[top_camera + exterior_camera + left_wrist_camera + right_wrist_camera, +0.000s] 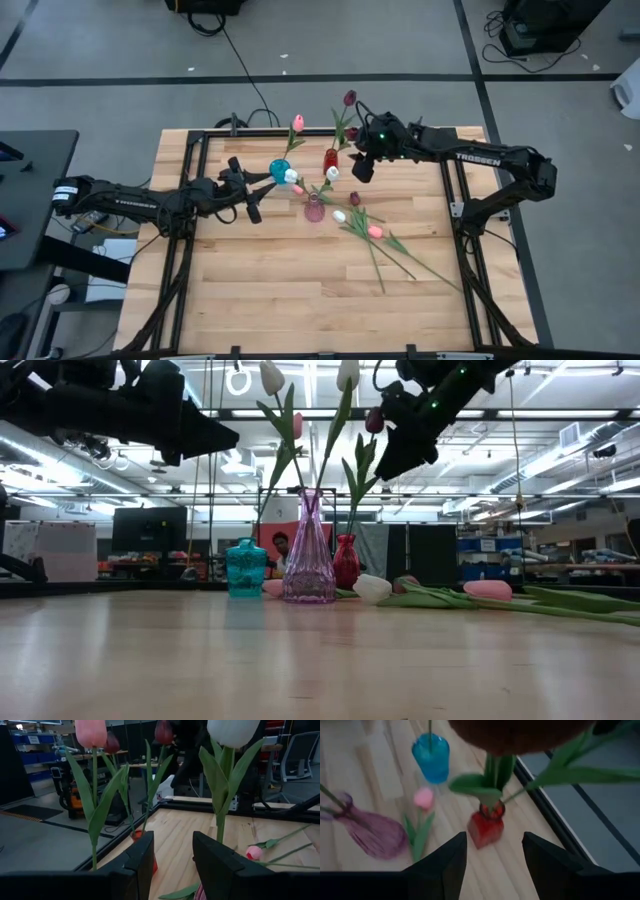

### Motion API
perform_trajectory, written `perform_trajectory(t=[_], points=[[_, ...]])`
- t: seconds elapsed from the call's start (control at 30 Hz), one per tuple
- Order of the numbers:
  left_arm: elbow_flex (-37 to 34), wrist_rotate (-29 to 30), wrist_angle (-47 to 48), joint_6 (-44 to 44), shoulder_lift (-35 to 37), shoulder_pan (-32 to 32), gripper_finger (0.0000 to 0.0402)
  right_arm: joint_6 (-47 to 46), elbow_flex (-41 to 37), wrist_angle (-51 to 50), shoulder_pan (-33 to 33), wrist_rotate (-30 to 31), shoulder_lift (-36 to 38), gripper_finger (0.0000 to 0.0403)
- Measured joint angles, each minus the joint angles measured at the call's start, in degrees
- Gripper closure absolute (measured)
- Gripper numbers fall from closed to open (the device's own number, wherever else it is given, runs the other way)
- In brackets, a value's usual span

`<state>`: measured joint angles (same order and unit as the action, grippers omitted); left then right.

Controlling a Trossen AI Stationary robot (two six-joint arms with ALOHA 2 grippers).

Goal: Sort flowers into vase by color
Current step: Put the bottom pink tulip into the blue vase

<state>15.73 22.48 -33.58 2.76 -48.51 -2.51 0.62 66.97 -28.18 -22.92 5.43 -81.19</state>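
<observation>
Three small vases stand mid-table: a blue vase (280, 170) with a pink tulip (297, 122), a red vase (330, 158) with two maroon tulips (349, 98), and a purple vase (314, 210) with two white tulips (272, 377). Loose tulips lie flat on the wood to its right: white (340, 216), pink (375, 231), maroon (354, 199). My right gripper (365, 167) hangs open just right of the red vase (487, 827), above it, holding nothing. My left gripper (250, 203) is open, raised left of the vases, level and facing them, holding nothing.
A black frame (450, 190) borders the wooden table top. One more pink tulip (423, 798) lies between the blue and purple vases. Long stems of the loose tulips (400, 255) stretch toward the near right. Bare wood (260, 290) spreads along the near side.
</observation>
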Motion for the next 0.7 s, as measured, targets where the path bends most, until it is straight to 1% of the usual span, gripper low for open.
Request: perform_trajectory(t=[0.17, 0.23, 0.3, 0.4, 0.53, 0.6, 0.7], points=[[0.01, 0.0, 0.59, -0.26, -0.02, 0.01, 0.0259, -0.96, 0.02, -6.8, 1.81, 2.65, 2.78, 0.0199], [0.02, 0.0, 0.61, -0.31, -0.02, 0.01, 0.0259, -2.36, 0.0, -9.96, 2.85, 3.78, 4.65, 0.02], [0.0, 0.0, 0.59, -0.37, -0.02, 0.01, 0.0259, -3.78, -1.24, -10.55, 4.25, 5.78, 7.34, 0.02], [0.0, 0.0, 0.59, -0.46, -0.02, 0.01, 0.0259, -6.58, -5.01, -11.18, 6.6, 8.34, 11.98, 0.02], [0.01, 0.0, 0.53, -1.55, -0.02, 0.01, 0.0259, -14.34, -11.94, -9.95, 9.91, 8.56, 17.52, 0.02], [0.0, 0.0, 0.39, -1.62, -0.02, 0.01, 0.0259, -19.1, -15.51, -9.65, 12.17, 8.4, 18.63, 0.02], [0.0, -0.01, 0.41, -1.9, -0.02, 0.01, 0.026, -25.68, -20.34, -9.79, 15.85, 6.75, 17.96, 0.02]])
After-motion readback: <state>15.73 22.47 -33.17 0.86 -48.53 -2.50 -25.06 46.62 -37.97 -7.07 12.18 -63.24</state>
